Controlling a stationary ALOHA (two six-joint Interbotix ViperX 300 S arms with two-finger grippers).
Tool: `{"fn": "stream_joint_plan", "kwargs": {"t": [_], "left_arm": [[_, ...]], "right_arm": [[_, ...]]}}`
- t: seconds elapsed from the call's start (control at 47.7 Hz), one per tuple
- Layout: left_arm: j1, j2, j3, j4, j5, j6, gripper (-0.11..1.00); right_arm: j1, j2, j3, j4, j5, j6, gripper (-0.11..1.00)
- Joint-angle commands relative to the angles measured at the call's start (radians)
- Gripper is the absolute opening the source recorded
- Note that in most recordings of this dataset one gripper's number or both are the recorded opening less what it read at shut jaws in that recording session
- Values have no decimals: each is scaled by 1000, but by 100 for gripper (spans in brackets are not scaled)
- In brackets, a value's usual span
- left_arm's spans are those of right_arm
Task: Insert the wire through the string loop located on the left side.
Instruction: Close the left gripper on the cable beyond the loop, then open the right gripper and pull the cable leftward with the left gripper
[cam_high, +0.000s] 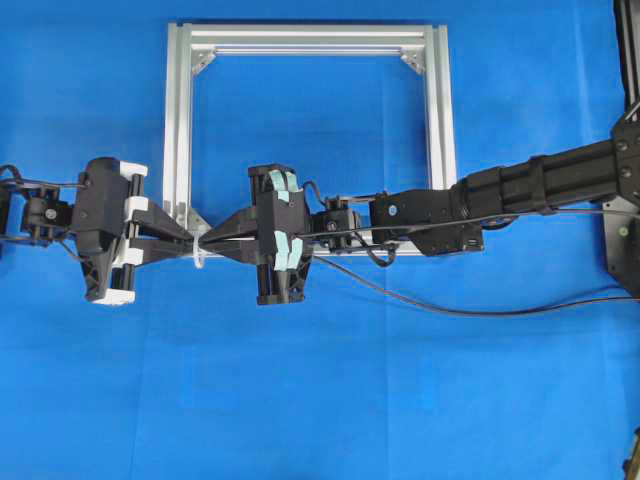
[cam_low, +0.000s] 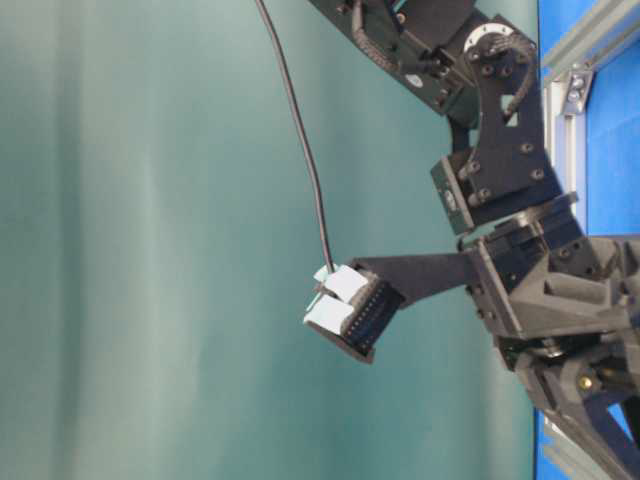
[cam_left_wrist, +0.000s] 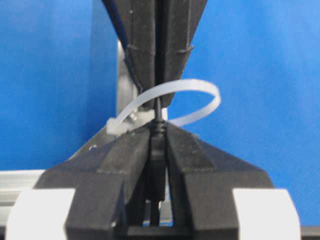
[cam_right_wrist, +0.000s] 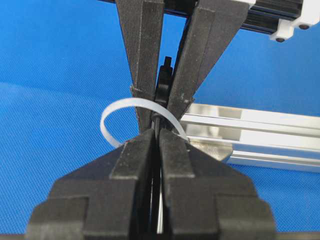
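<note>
two grippers are being held tip to tip at the frame (cam_high: 178, 120)'s lower left corner, so the wire (cam_high: 470, 309) can be handed across. the plug (cam_left_wrist: 157, 165), already through the string loop (cam_left_wrist: 192, 95), is being clamped by the left gripper (cam_high: 190, 243); the cable behind is being pinched by the right gripper (cam_high: 212, 240). its long axis is lying along the bottom rail, tip leftward.

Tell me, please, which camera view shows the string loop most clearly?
The left wrist view: the string loop arches whole against the blue cloth, with its fastening at the frame visible. The right wrist view shows its arc partly hidden behind the tool fingers. Overhead it is a tiny whitish speck between the two tools. The table-level view does not show it.
</note>
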Motion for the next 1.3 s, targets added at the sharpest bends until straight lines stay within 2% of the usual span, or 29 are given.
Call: {"fn": "stream_joint_plan", "kwargs": {"t": [0.0,0.168,0.272,0.314,0.377,0.524,0.608,0.755,0.922,1.048,1.279], "left_arm": [[15,-6,-20,-2,15,-3,5],[15,-6,-17,-2,25,-6,5],[15,-6,-18,-2,25,-6,5],[15,-6,-17,-2,25,-6,5],[15,-8,-15,-2,25,-6,5],[15,-8,-14,-2,25,-6,5],[15,-11,-11,-2,25,-6,5],[14,-37,8,-2,43,-11,5],[-9,-129,66,-2,110,-18,5],[-28,-236,114,-3,172,-20,5],[-28,-491,166,-3,383,-20,5]], "right_arm": [[8,-20,-15,-5,2,0,0],[8,-20,-15,-5,12,0,0],[8,-20,-15,-5,15,0,9],[8,-20,-14,-3,18,5,17],[8,-20,-14,0,26,6,35],[8,-20,-14,5,38,6,81],[8,-21,-12,12,35,6,96],[8,-23,-12,17,35,6,96],[8,-28,-11,17,38,6,97],[8,-31,-12,17,37,6,97],[8,-32,-11,17,37,6,97]]}}
